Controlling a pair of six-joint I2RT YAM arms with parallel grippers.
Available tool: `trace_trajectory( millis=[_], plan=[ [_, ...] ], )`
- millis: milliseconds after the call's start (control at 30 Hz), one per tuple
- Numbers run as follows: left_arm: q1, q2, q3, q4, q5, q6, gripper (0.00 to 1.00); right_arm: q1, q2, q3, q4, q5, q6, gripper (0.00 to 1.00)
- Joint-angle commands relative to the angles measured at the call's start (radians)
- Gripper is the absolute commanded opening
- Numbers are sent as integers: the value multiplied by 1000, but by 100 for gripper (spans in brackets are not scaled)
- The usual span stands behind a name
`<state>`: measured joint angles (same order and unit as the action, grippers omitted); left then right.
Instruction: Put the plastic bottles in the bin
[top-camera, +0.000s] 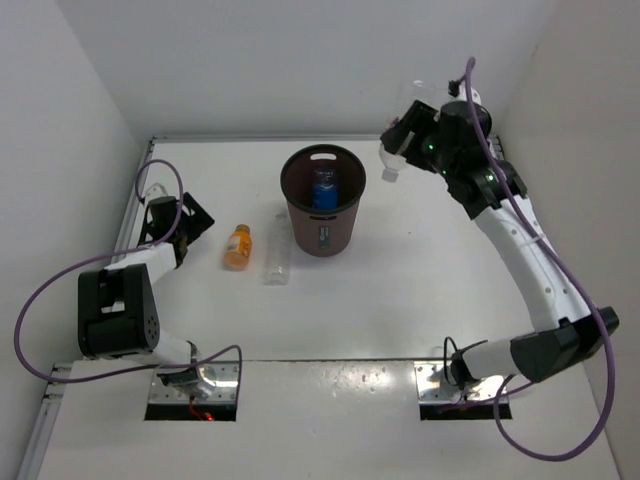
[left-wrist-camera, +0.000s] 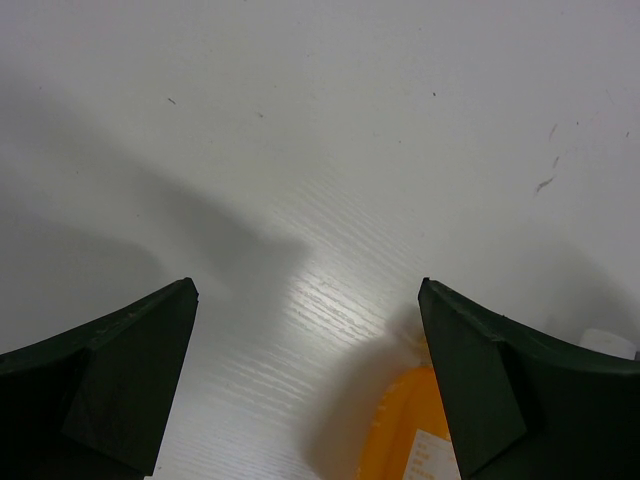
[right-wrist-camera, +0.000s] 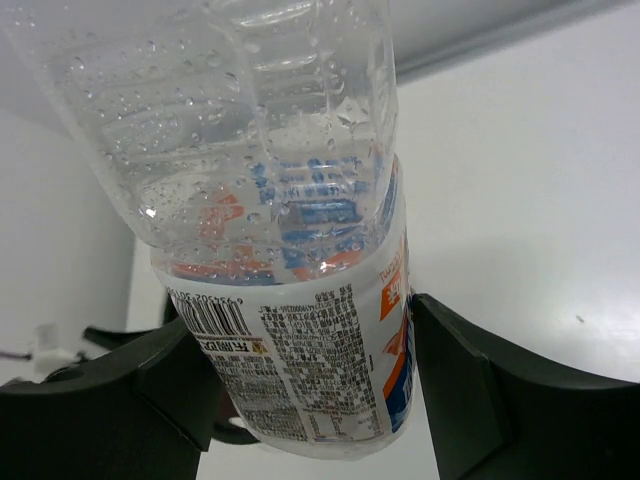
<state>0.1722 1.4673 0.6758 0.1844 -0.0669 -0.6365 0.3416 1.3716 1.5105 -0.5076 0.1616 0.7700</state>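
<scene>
Count of bottles: four are showing, namely one short orange bottle (top-camera: 237, 246), one slim clear bottle (top-camera: 277, 262), one clear labelled bottle (top-camera: 392, 160) and one blue-capped bottle (top-camera: 324, 188).
Count of bins and pincers: one bin (top-camera: 345, 225) is standing on the white table (top-camera: 420, 280), and two pincers are showing.
Right pincer (top-camera: 403, 135): its dark jaws are clamping the labelled bottle around its printed band.
Labelled bottle from the wrist (right-wrist-camera: 290, 200): it is sitting between the right pincer's (right-wrist-camera: 310, 370) jaws, with its clear upper body reaching beyond them.
Bin and right pincer: the bin is standing apart from this pincer, on its left side.
Left pincer (top-camera: 180, 215): its jaws are standing wide apart and gripping nothing.
Orange bottle from the wrist (left-wrist-camera: 405, 430): it is lying just beside the left pincer's (left-wrist-camera: 305, 330) right-hand jaw, partly hidden by it.
Slim clear bottle: it is lying on its side beyond the orange one, farther from the left pincer and near the bin's base.
Blue-capped bottle: it is resting inside the bin.
Materials and shapes: the bin is looking dark brown, round and tapered, with a slot at its rim; the labelled bottle is showing ribbed clear plastic beaded with droplets; the table is showing a faint wood grain.
</scene>
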Motion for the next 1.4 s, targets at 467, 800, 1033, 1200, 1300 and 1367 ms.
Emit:
trace_trajectory(
  millis=[467,800,1033,1200,1300,1367],
  plan=[
    [13,-39,-32,55,29,-5,100,367,362,312,-25,130,-212,17],
    [13,-48,-41,64,42,-35,100,428,385,356,-48,216,-232,49],
    [13,-58,-41,108,107,-35,100,447,405,356,-81,297,-232,63],
    [13,-58,-50,119,116,-94,100,447,363,356,-91,392,-222,88],
    [13,-58,-59,128,125,-83,100,447,304,356,-76,436,-222,99],
    [13,-58,-59,128,145,-59,100,447,270,328,-66,447,-213,99]
  ],
)
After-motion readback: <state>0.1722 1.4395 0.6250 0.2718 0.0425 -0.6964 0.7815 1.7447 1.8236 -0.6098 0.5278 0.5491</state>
